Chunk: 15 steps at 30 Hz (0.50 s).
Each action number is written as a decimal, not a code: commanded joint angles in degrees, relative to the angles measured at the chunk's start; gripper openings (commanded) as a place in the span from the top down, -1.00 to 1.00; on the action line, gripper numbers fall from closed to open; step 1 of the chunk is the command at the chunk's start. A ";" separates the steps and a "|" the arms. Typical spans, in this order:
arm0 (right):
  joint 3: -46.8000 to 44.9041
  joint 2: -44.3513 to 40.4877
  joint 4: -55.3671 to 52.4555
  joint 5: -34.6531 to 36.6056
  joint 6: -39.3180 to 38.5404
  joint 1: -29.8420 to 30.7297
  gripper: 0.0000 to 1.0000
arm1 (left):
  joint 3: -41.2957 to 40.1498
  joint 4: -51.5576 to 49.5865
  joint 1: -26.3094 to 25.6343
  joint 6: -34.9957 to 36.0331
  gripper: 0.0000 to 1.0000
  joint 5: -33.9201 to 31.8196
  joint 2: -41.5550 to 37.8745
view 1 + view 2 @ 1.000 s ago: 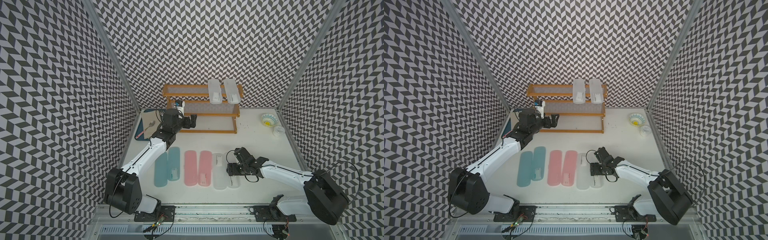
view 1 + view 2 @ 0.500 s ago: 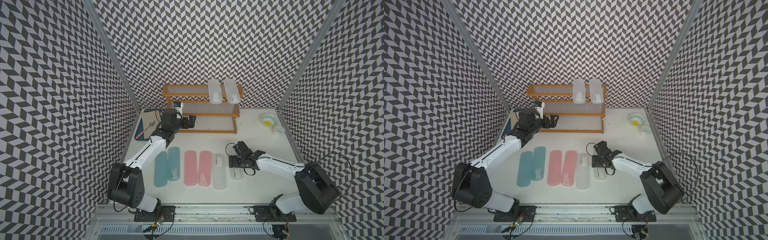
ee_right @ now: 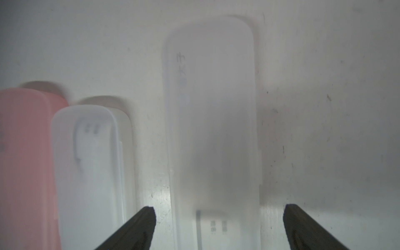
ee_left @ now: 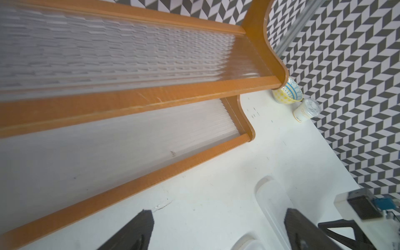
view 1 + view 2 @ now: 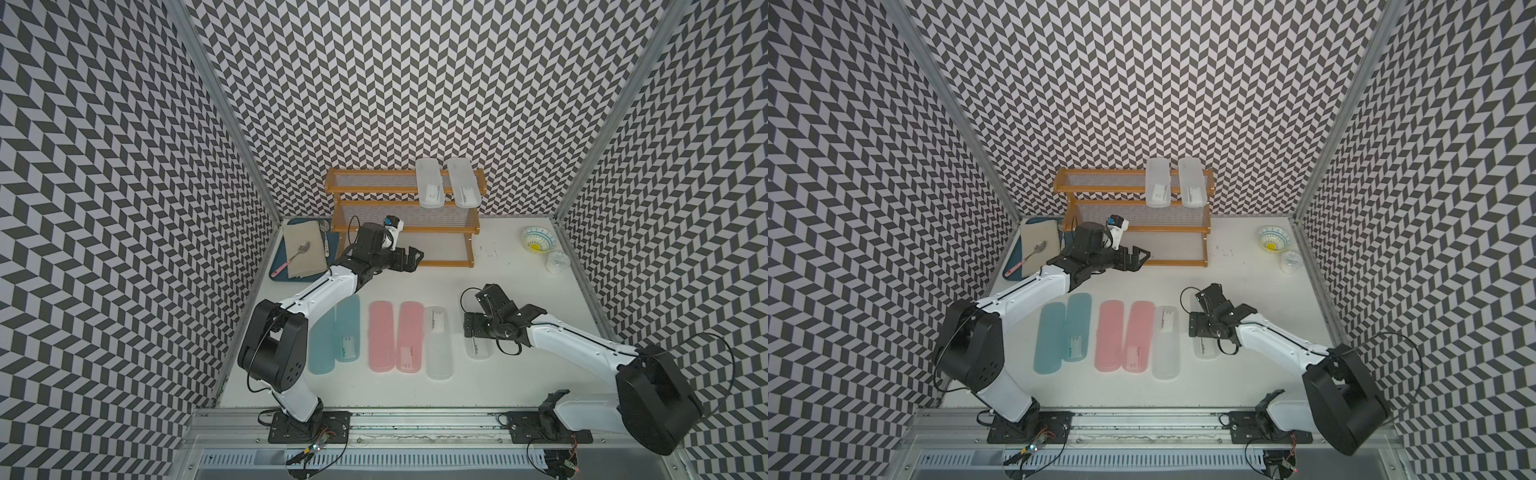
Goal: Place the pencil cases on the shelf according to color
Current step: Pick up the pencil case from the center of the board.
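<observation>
Shelf (image 5: 405, 232): showing orange-brown frame, pale mesh tiers.
Pencil cases (image 5: 381, 334) before shelf: showing teal, pink, frosted white.
Walls (image 5: 395, 83): showing black-white chevrons.

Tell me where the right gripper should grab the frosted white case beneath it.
Probably pinch the frosted white case across its narrow width, on its long sides, descending from above. It lies flat on the table, too long to span endwise; the open right gripper straddles it.

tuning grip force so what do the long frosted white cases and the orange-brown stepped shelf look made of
Long frosted white pencil cases: probably thin translucent plastic, matte; the print of a label shows dimly through the lid. Orange-brown stepped shelf: frame looks like varnished wood, slight sheen; pale tiers look like fine mesh or ribbed sheet.
</observation>
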 commanded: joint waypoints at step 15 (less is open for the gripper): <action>-1.43 1.14 -4.33 2.19 5.54 6.85 -0.93 | -1.30 1.45 0.99 3.10 -0.99 -7.16 -6.32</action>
